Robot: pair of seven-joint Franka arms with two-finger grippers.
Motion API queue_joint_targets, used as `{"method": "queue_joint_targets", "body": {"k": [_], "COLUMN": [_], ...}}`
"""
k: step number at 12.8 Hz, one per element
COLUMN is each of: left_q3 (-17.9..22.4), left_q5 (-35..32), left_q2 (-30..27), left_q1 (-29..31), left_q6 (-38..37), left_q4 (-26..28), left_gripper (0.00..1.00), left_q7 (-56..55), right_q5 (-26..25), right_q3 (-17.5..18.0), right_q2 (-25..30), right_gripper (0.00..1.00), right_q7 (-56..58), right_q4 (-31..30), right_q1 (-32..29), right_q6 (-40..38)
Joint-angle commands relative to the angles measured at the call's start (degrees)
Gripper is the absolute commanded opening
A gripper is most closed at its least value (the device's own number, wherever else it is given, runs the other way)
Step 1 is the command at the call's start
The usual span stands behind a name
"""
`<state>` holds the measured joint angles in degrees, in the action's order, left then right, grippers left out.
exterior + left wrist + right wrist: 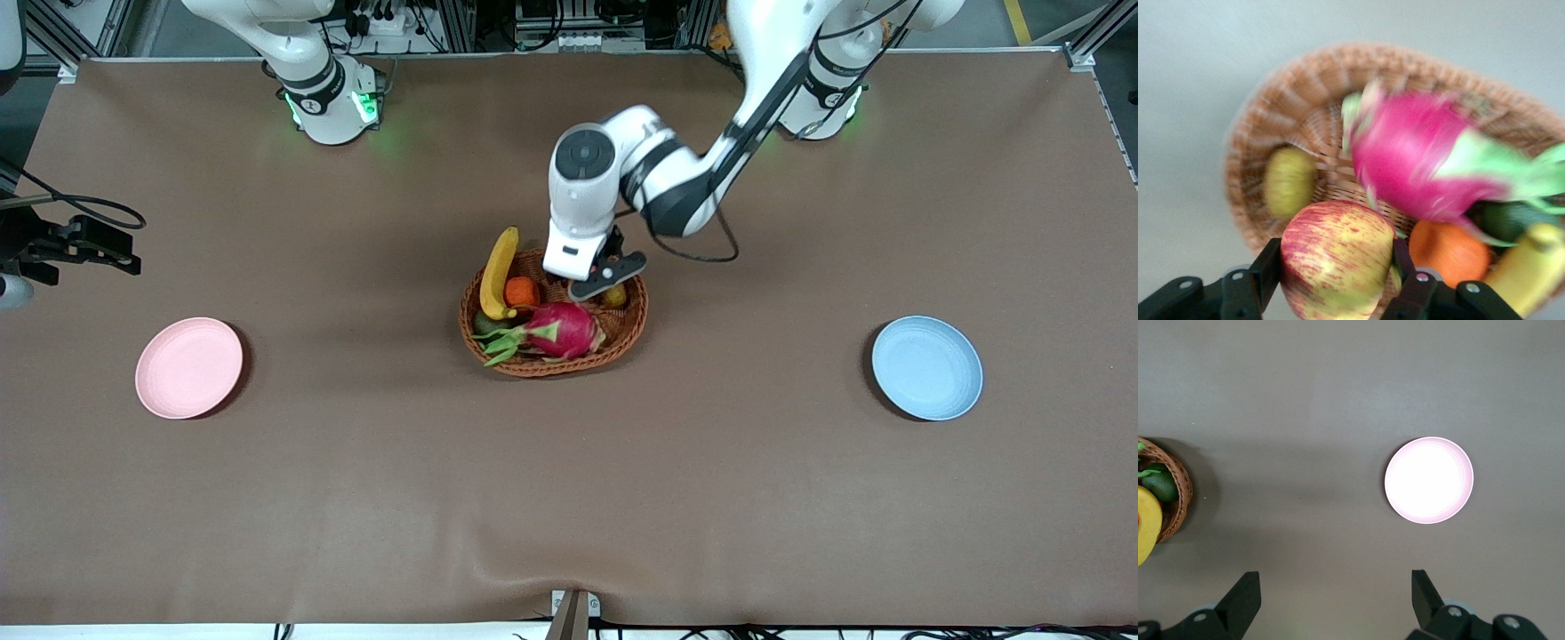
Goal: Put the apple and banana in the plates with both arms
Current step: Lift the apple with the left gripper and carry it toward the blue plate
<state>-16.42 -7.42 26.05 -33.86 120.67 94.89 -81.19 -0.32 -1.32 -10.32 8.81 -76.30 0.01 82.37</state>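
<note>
My left gripper (603, 277) is over the brown wicker basket (551, 369) in the middle of the table. In the left wrist view it (1337, 255) is shut on the red and yellow apple (1335, 270), one finger on each side. The apple is hidden by the hand in the front view. The yellow banana (498, 271) leans on the basket's rim at the right arm's end; it also shows in the left wrist view (1531, 267). My right gripper (1336, 583) is open and empty, waiting high near the pink plate (188, 366). The blue plate (927, 367) lies at the left arm's end.
The basket also holds a pink dragon fruit (564, 331), an orange (522, 291), a dark green fruit (487, 324) and a yellowish-green kiwi (1290, 181). Both plates are bare. The brown cloth has a fold near its front edge (569, 569).
</note>
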Motion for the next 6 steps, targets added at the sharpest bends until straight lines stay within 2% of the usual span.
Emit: {"method": "queue_joint_targets", "body": {"k": [1,4,6], "left_q3": [-0.19,-0.11,-0.02], "left_q5": [0.29,5.12,5.22], "left_q2": [-8.63,-13.12,-13.57], "left_q1": [5.54,15.11,21.88], "left_q6": [-6.65,-12.46,-17.81], "left_q4": [1.87,1.96,2.31], "left_gripper": [0.0,0.0,0.0], "left_q7": [3.98,20.22,33.04], "right_q5": [0.06,0.41,0.41], "right_q3": [0.09,0.09,0.09], "right_q2": [1.88,0.92,-0.83], "right_gripper": [1.0,1.0,1.0], "right_q7": [-0.54,-0.02,0.25], "right_q4": [-1.93,-1.49,-1.58], "right_q1": [0.25,0.08,0.08], "right_q6": [0.07,0.16,0.25]}}
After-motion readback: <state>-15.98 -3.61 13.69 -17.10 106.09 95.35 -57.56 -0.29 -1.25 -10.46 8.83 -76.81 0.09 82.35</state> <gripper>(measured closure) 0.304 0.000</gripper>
